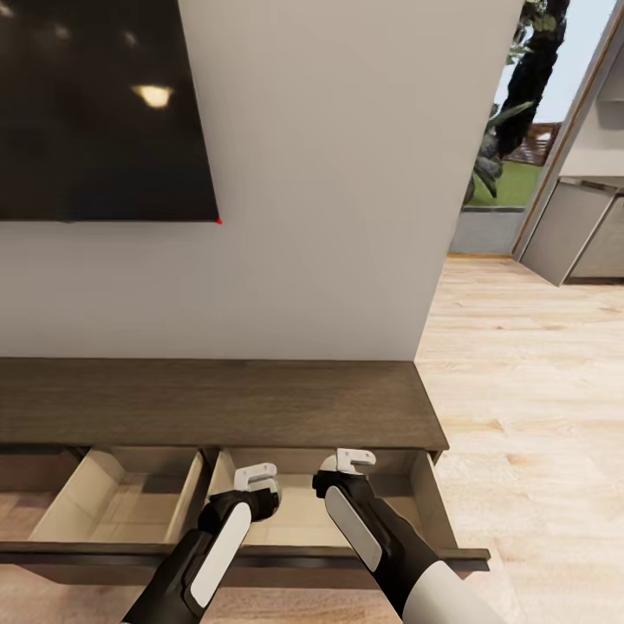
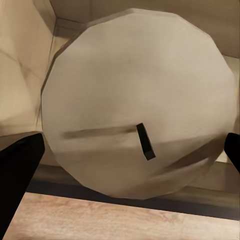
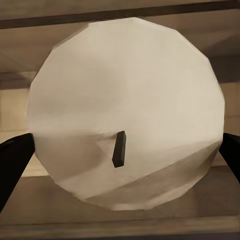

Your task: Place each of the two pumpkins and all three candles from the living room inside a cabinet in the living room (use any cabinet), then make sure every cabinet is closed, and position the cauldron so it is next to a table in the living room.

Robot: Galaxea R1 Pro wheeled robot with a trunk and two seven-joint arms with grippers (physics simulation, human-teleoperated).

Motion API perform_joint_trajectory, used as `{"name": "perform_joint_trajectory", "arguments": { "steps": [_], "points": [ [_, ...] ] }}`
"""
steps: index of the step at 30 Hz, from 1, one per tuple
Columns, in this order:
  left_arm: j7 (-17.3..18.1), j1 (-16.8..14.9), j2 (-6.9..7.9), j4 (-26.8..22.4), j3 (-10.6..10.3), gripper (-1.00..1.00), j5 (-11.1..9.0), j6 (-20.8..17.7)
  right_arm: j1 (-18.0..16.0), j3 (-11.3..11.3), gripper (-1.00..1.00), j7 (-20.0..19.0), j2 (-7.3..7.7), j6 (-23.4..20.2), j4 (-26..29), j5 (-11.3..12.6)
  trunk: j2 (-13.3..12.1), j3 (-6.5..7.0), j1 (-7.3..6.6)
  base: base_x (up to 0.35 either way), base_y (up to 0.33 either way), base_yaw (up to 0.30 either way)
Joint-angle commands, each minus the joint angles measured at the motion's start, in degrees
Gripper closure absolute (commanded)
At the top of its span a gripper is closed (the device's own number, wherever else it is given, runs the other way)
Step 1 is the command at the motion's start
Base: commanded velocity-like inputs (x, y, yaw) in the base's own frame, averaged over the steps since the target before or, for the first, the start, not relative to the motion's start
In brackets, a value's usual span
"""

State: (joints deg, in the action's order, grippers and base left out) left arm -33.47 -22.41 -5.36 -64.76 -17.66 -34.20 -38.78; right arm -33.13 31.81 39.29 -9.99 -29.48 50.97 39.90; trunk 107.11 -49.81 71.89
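Note:
The cabinet [image 1: 217,403] is a long, low, dark wood unit against the wall, with two pale-lined drawers pulled open. Both arms reach down into the right drawer [image 1: 431,507]. In the left wrist view a grey-beige candle [image 2: 135,90] with a short dark wick sits between the dark fingers [image 2: 20,165], which press against its sides. Another candle [image 3: 125,100] is held the same way in the right wrist view, between fingers [image 3: 12,160]. My left gripper [image 1: 257,479] and right gripper [image 1: 348,462] hang over the drawer's inside, partly hiding the candles from the head view. The pumpkins and cauldron are out of view.
The left drawer [image 1: 130,503] stands open with nothing visible inside. A dark TV screen [image 1: 95,104] hangs on the white wall above the unit. Light wood floor [image 1: 537,390] stretches to the right towards a grey counter [image 1: 572,225] and a glazed opening with plants.

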Motion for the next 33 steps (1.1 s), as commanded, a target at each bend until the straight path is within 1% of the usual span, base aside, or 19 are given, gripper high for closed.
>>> {"name": "perform_joint_trajectory", "arguments": {
  "steps": [1, 8, 17, 23, 33],
  "points": [
    [0.08, -0.01, 0.00, 0.01, -0.04, 1.00, 0.01, 0.07, -0.01, 0.01, 1.00, 0.00, 0.00, 0.03, 0.01, -0.07, 0.42, -0.18, 0.22, 0.000, 0.000, 0.000],
    [0.08, -0.01, 0.00, 0.15, -0.17, 1.00, -0.03, 0.19, -0.01, 0.11, 1.00, 0.00, 0.00, 0.07, -0.16, -0.21, 3.22, -1.44, 1.76, 0.000, 0.000, 0.000],
    [0.08, -0.01, 0.00, 0.05, -0.20, 1.00, -0.07, 0.19, -0.01, 0.18, 1.00, 0.00, 0.00, 0.12, -0.17, -0.26, 3.22, -1.44, 1.76, 0.000, 0.000, 0.000],
    [0.08, -0.01, 0.01, 0.08, -0.25, 1.00, -0.08, 0.19, -0.01, 0.18, 1.00, 0.00, 0.00, 0.04, -0.17, -0.18, 3.22, -1.44, 1.76, 0.107, 0.072, 0.000],
    [0.08, -0.01, 0.00, -0.02, -0.20, 1.00, -0.08, 0.19, -0.09, 0.27, 1.00, -0.73, 0.00, -0.43, -0.09, 0.04, 3.22, -1.43, 1.76, 0.012, 0.008, 0.000]
  ]
}}
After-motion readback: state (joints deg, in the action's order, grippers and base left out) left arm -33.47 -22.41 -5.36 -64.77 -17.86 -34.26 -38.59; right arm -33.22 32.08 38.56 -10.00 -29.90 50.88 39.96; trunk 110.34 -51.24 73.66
